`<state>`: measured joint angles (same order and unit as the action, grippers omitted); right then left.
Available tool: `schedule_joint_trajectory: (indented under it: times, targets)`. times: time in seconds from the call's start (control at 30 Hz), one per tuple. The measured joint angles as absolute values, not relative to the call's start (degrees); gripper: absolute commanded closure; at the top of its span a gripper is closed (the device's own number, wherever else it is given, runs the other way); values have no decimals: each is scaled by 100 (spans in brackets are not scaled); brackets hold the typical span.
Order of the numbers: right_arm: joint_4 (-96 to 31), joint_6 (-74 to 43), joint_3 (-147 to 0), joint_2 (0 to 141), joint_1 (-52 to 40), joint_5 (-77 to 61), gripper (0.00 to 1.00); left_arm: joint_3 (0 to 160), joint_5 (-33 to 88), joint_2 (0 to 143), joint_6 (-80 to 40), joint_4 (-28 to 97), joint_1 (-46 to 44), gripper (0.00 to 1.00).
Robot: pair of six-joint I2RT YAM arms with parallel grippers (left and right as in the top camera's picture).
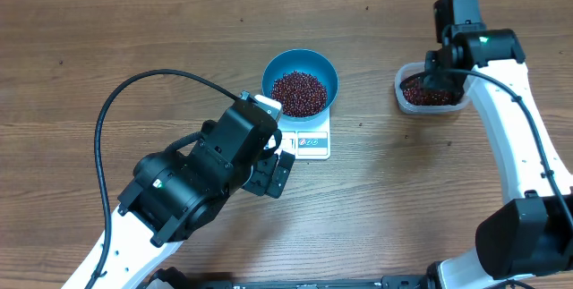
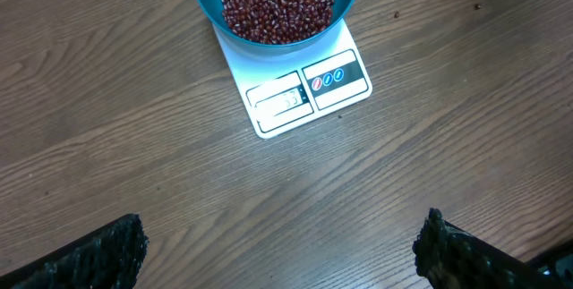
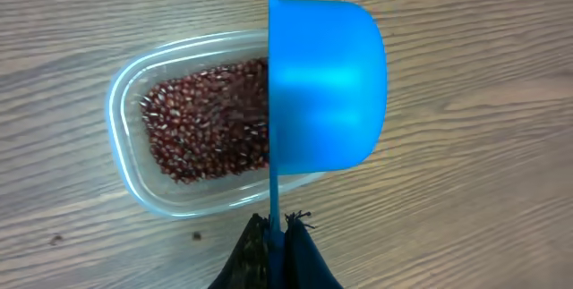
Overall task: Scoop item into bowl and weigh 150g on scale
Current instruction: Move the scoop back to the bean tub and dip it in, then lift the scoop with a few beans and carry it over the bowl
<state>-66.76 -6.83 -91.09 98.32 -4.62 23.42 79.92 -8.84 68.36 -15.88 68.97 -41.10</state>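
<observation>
Only your right wrist camera shows the scoop (image 3: 327, 83). From overhead the arm hides it. There the right tool (image 3: 279, 244) is clamped tight on the thin handle, and the scoop stands on edge with its blue outside towards the lens. Just ahead of that tool and below the scoop sits the tub (image 3: 125, 101), with more beans heaped inside. You cannot tell whether the scoop touches them.

Your left wrist camera gives the closest view of the face of the scale (image 2: 304, 92), with its display window and three buttons at the end nearer the tool. The digits are too faint to read. The left tool (image 2: 279, 253) is spread wide and holds nothing, with bare bench (image 2: 107, 128) between its fingers.

Ahead of the left tool lies the scale, and the bowl (image 2: 349, 3) sits on its far end, holding a mound of beans (image 2: 273, 3).

Only the overhead view shows both arms at once. The left tool hangs just beside the display end of the scale, and the right tool is well off to the right of the bowl, over the tub.
</observation>
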Motion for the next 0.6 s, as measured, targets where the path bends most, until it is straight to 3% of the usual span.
schedule_joint_trajectory:
  times: [0.47,0.6]
  targets:
    - [-6820,-685,-9109,9832,-478,2617,96,7992,-884,6836,-1586,6895,-4110,0]
    - [-6678,-681,-9109,9832,-475,2010,96,7992,-884,6836,-1586,6895,-4110,0]
